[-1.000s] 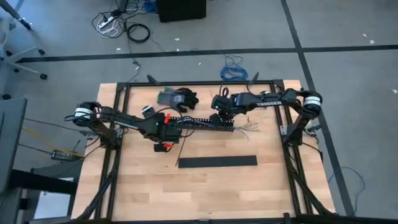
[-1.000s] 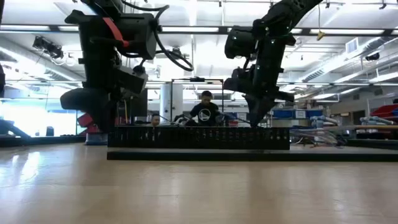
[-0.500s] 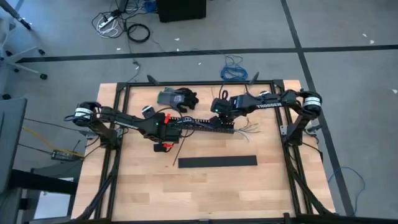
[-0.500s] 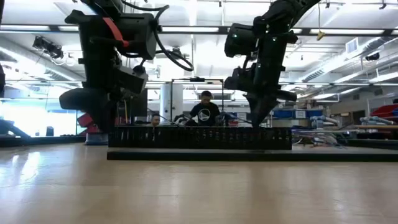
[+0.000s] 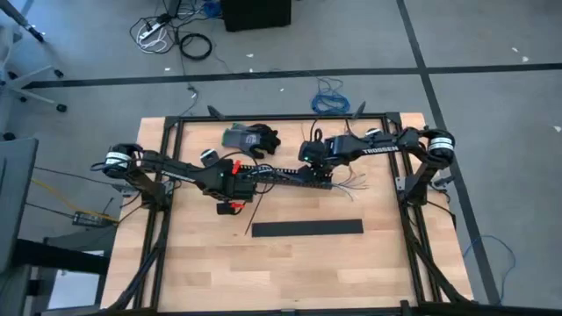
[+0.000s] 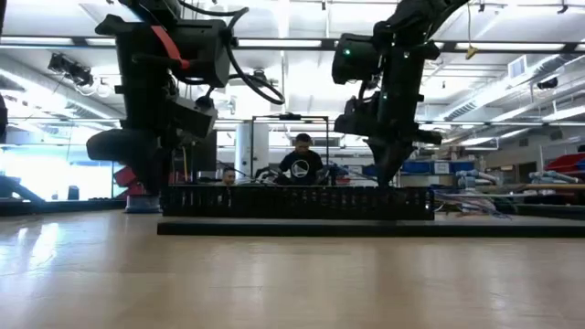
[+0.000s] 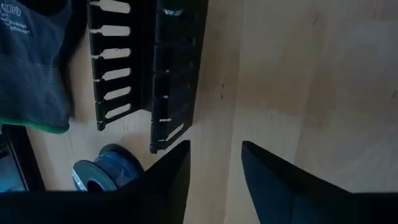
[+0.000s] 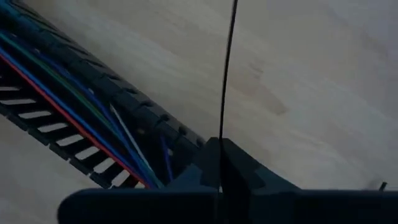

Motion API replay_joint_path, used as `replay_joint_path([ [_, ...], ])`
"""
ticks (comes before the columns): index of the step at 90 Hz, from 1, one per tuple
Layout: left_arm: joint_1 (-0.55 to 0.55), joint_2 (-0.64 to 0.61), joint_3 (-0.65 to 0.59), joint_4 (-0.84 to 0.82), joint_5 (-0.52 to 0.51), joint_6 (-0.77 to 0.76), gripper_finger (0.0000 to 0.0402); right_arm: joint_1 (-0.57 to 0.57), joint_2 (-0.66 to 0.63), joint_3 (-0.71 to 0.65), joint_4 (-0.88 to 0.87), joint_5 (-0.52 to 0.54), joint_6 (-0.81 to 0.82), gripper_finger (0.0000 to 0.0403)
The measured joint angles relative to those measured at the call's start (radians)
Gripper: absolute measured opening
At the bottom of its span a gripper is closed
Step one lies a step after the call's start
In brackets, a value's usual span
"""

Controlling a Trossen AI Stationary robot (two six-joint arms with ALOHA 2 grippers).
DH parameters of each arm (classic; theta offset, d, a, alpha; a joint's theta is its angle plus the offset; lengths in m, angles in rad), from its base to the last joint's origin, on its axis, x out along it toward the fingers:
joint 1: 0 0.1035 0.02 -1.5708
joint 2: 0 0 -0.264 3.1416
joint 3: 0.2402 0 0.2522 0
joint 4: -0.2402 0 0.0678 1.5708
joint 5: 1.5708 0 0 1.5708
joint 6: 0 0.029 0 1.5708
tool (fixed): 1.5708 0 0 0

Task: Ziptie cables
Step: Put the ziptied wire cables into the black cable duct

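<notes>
The cables, thin blue, green, red and white wires, lie along a black slotted duct; their ends fan out at its right end. My right gripper stands over the duct's right part, shut on a thin black ziptie. A second ziptie lies flat on the wood near the duct's left end. My left gripper hangs open just above the table at the duct's left end, with bare wood between its fingers. My right gripper pinches the ziptie between its two shut fingertips, coming from above and pointing down. The strip runs straight away from the fingertips over the wood beside the duct. Which part of the strip is held, and whether the strip touches the table, I cannot tell.
A wide flat black bar lies nearer the front edge. Grey and black gloves and a small spool of blue wire sit behind the duct's left end. A black frame borders the table. People show far behind in the low view.
My right gripper has shifted a little toward the table's right edge, staying shut on the ziptie. The duct's right end has slid slightly to the right as well.
</notes>
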Motion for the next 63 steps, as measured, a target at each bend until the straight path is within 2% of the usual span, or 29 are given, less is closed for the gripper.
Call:
replay_joint_path([
  [63, 0.000, 0.000, 0.000, 0.001, 0.003, 0.000, 0.0137, 0.023, 0.001, 0.001, -0.021, 0.037, 0.020, 0.0000],
])
